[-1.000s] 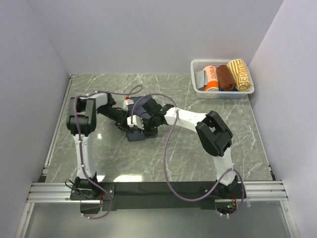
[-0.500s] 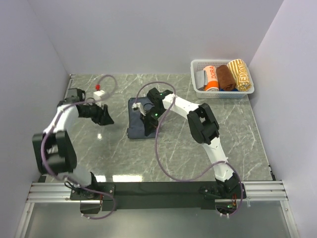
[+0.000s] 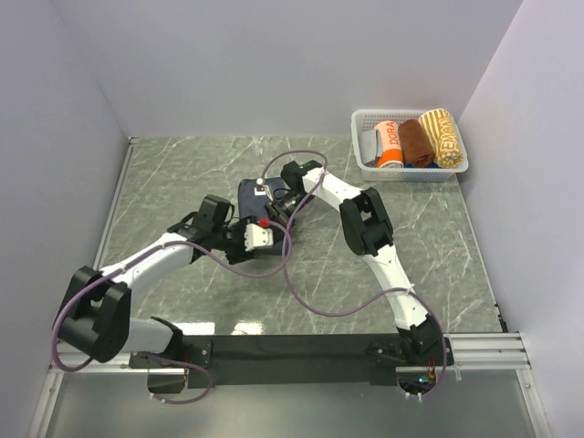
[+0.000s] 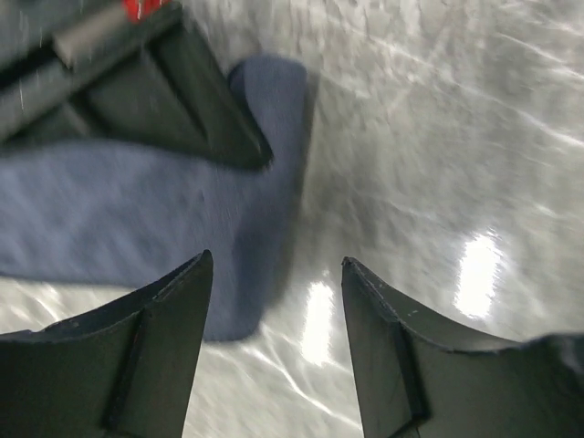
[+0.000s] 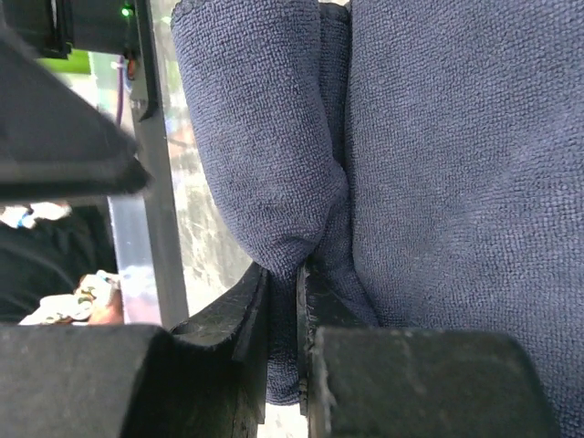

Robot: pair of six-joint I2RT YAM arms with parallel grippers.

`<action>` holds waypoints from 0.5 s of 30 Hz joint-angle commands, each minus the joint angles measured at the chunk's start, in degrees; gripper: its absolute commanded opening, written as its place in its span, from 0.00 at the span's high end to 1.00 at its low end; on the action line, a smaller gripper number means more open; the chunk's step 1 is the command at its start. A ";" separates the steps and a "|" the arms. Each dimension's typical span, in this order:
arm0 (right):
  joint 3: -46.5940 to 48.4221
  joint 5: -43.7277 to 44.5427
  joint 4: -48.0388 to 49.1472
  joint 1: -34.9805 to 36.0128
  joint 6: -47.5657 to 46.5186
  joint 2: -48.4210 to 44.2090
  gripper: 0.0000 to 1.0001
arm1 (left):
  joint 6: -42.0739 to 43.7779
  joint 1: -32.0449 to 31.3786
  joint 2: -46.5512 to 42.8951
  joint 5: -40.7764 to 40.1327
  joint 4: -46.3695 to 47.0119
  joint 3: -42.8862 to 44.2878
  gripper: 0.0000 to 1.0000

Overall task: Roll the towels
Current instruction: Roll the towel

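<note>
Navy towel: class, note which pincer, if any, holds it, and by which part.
The right pincer pinches the navy towel by a fold. The left pincer is open, holding nothing.

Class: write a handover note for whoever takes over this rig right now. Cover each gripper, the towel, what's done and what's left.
Left gripper: open, empty, hovering at the edge of the navy towel.
Right gripper: shut on a fold of the navy towel.
Towel: mid-table, lying in folds, no finished roll.
Done: three rolled towels sit in the white basket.
Left: roll the navy towel.
</note>
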 commanded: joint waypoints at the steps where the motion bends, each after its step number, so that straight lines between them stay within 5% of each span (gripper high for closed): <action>1: -1.89 9.19 -0.92 0.62 0.56 4.60 1.00 | 6.49 -2.84 2.62 -3.55 8.47 -0.53 0.37; 7: -3.39 9.10 0.93 0.18 1.88 3.72 1.00 | 9.40 -4.43 10.35 -5.92 8.92 0.43 0.46; 15: -7.25 9.36 3.66 0.01 2.05 -0.05 1.00 | 7.55 -3.11 19.32 -4.63 -2.37 7.10 0.80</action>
